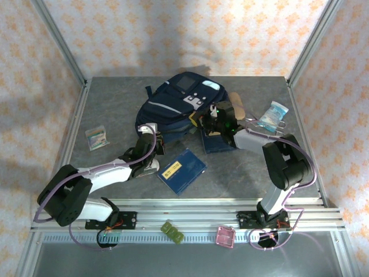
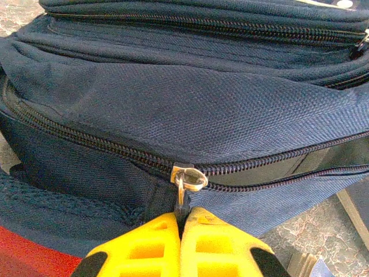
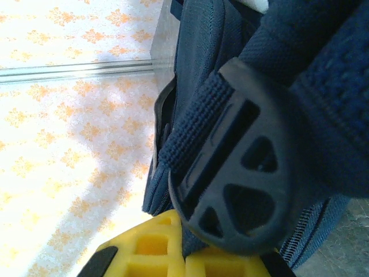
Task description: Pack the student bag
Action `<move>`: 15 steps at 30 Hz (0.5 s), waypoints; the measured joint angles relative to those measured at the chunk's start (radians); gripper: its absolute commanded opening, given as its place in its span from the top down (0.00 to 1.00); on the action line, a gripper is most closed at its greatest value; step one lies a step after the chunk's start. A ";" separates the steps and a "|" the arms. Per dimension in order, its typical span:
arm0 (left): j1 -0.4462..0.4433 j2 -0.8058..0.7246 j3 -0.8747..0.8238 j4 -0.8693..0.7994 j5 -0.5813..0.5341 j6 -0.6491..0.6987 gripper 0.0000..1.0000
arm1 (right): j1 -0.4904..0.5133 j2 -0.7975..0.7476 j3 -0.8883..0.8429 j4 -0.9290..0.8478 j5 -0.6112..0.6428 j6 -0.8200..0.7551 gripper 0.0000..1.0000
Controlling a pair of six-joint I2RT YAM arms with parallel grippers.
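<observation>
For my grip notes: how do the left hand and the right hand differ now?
The left hand pinches a small metal zipper pull; the right hand seems to pinch the bag's navy fabric or strap. The left sits at the student bag's near side, the right at its right side. Both are shut, with yellow fingers.

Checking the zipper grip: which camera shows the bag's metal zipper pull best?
The left wrist view: the zipper pull is close and sharp, its tab between the left gripper's shut yellow fingers. From the top, the student bag shows whole, the pull too small to make out. The right wrist view gives a strap buckle.
</observation>
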 measured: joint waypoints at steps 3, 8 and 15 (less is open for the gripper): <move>0.005 0.000 0.002 -0.025 -0.002 0.011 1.00 | -0.002 0.000 0.000 -0.003 -0.003 -0.006 1.00; 0.040 0.026 0.045 -0.098 -0.016 0.026 1.00 | -0.035 -0.004 -0.002 -0.024 -0.018 -0.026 1.00; 0.129 0.035 0.061 -0.143 -0.019 0.040 1.00 | -0.105 -0.055 -0.016 -0.068 -0.021 -0.069 1.00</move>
